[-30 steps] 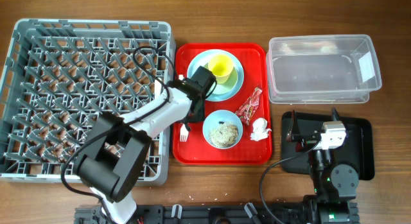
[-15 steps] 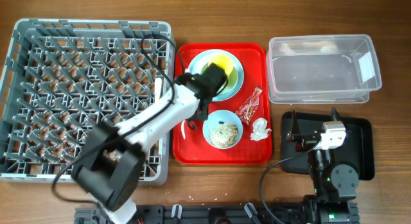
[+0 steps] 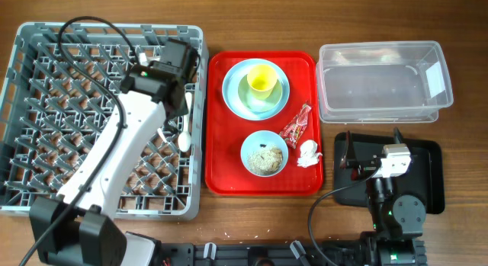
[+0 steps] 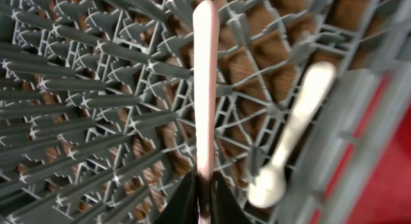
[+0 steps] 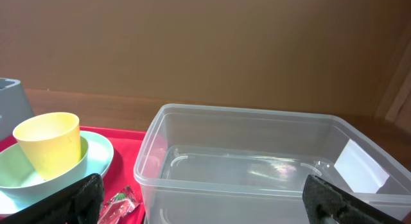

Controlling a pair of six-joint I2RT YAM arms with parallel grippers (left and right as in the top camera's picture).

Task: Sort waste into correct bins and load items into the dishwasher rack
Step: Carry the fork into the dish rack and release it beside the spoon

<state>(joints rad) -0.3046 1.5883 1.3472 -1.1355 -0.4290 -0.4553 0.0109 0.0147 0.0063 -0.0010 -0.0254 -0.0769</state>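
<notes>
My left gripper [image 3: 175, 72] is shut on the handle of the white fork [image 4: 205, 89] and holds it over the right side of the grey dishwasher rack [image 3: 15, 68]; in the wrist view its jaws [image 4: 204, 192] pinch the handle. The white spoon [image 3: 185, 136] lies in the rack beside it. The yellow cup [image 3: 261, 79] stands in the pale green bowl [image 3: 255, 106] on the light blue plate [image 3: 231, 94]. The small blue bowl [image 3: 248, 148] holds food scraps [image 3: 265, 158]. The red wrapper [image 3: 296, 127] and the tissue [image 3: 308, 153] lie next to it. My right gripper [image 3: 371, 148] is open and empty.
The red tray [image 3: 229, 178] carries the dishes and waste between the rack and the bins. The clear tub [image 3: 381, 83] stands at the back right. The black tray [image 3: 427, 182] lies under my right arm, in front of the tub.
My left arm lifted the fork off the red tray and swung left and back over the rack. The right arm has not moved.
</notes>
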